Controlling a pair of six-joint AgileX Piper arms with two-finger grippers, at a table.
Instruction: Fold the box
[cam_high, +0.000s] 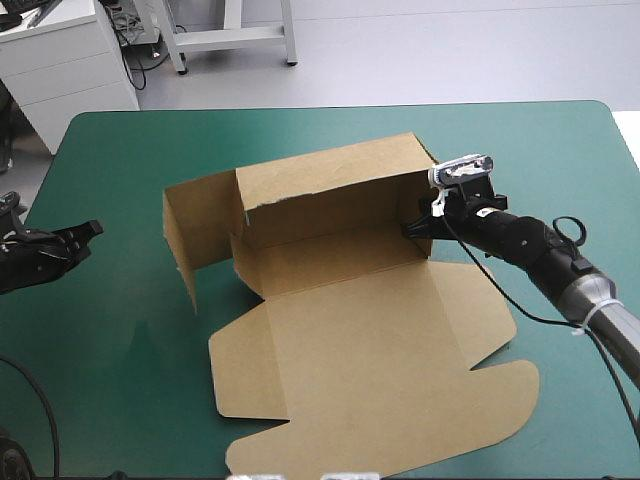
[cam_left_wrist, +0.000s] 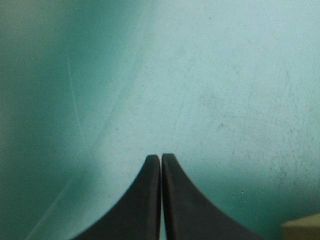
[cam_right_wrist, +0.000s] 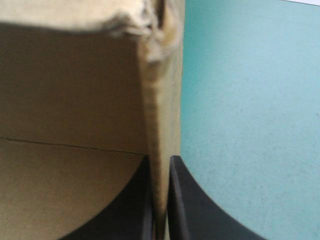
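The box (cam_high: 350, 330), brown board half raised, lies mid-way across the teal-green cover (cam_high: 560, 160): rear and left walls upright, lid panel flat in front of them. I judge it light and stiff, apt to crease off its scores; wall edges offer the hold. My right gripper (cam_right_wrist: 161, 161) pinches the box's right wall. My left gripper (cam_left_wrist: 160, 159), fingers together and empty, hovers well left of the box.

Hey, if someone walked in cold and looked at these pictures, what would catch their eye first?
The brown box sits in the middle of the table, half built: far and left walls raised, lid flat toward the near edge. The right claw is shut on the right wall's near edge; the left claw rests shut by the table's left edge, apart from the box.
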